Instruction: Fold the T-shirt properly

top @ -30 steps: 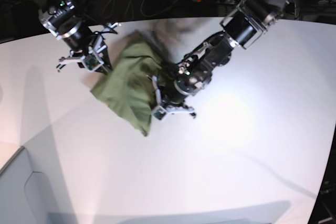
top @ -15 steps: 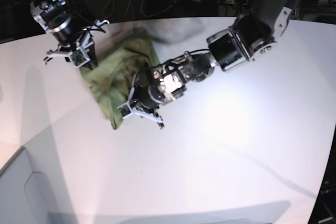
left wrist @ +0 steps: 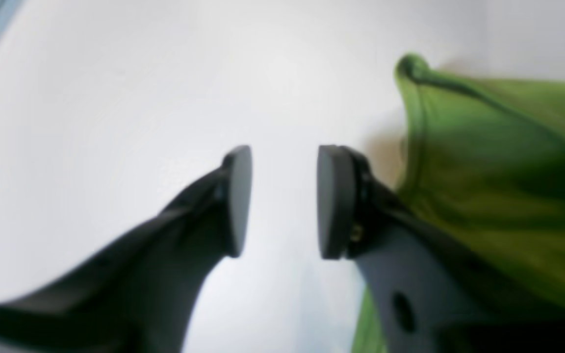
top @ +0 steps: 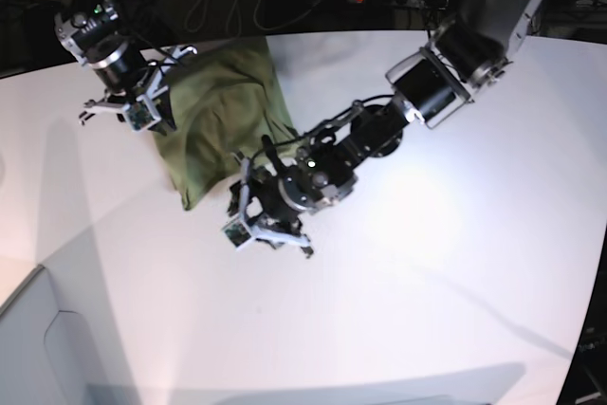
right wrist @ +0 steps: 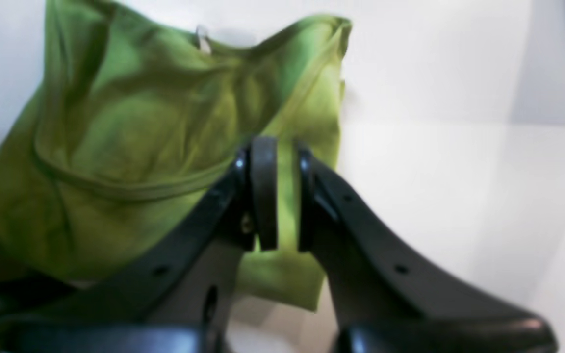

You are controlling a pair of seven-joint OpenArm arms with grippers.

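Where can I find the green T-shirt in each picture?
Left wrist view: the olive-green T-shirt is at the right side, running off the edge.
Right wrist view: it fills the left and middle, behind the black jaws of the right gripper.
Base view: it lies left of center, in the upper half, between the two arms.
Shared landmark: the white table, which shows around the shirt in all three.

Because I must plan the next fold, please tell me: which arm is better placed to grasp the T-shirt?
Probably the right: its gripper hovers over the T-shirt, while the left gripper has bare table between its fingers.
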